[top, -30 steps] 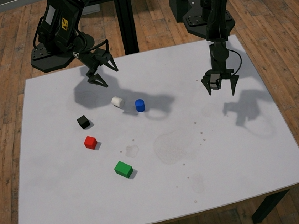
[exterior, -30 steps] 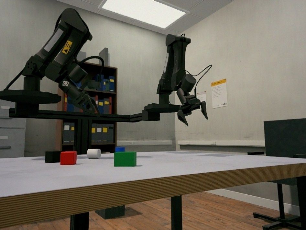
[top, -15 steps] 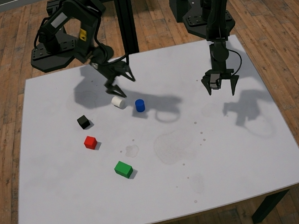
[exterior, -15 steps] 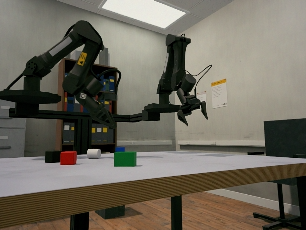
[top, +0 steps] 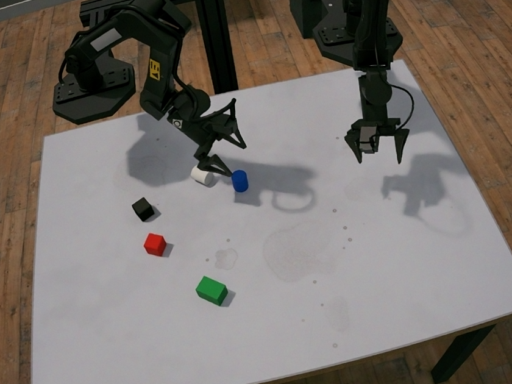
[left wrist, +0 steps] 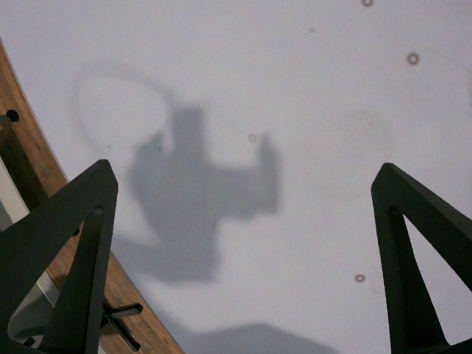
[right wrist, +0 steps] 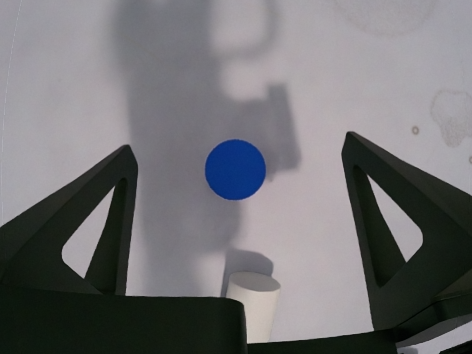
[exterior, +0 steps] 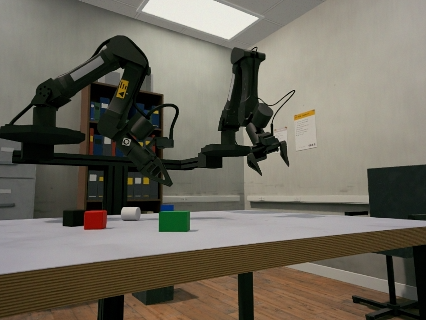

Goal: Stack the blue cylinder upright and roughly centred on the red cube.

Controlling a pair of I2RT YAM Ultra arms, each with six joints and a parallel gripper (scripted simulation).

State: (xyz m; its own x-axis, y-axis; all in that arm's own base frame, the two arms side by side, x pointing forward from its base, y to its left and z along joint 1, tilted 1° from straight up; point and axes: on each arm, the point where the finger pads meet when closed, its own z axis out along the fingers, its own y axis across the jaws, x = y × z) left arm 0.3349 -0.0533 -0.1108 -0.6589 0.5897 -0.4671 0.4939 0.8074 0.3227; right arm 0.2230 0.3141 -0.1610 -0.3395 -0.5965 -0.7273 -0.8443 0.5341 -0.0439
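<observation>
The blue cylinder (top: 240, 182) (exterior: 167, 207) (right wrist: 235, 170) stands upright on the table, partly hidden behind the green block in the exterior view. The red cube (top: 154, 244) (exterior: 94, 219) sits on the table with nothing on it. My right gripper (top: 238, 161) (exterior: 170, 185) (right wrist: 237, 147) is open and empty, pointing down above the blue cylinder. In the right wrist view the cylinder's round top shows between the fingers, with space on both sides. My left gripper (top: 380, 163) (exterior: 274, 170) (left wrist: 247, 172) is open and empty, raised over the other side of the table.
A white cylinder (top: 202, 175) (exterior: 130, 213) (right wrist: 254, 305) lies on its side close to the blue cylinder. A black cube (top: 142, 209) (exterior: 72, 217) sits near the red cube. A green block (top: 211, 290) (exterior: 174, 221) lies nearer the table's front edge.
</observation>
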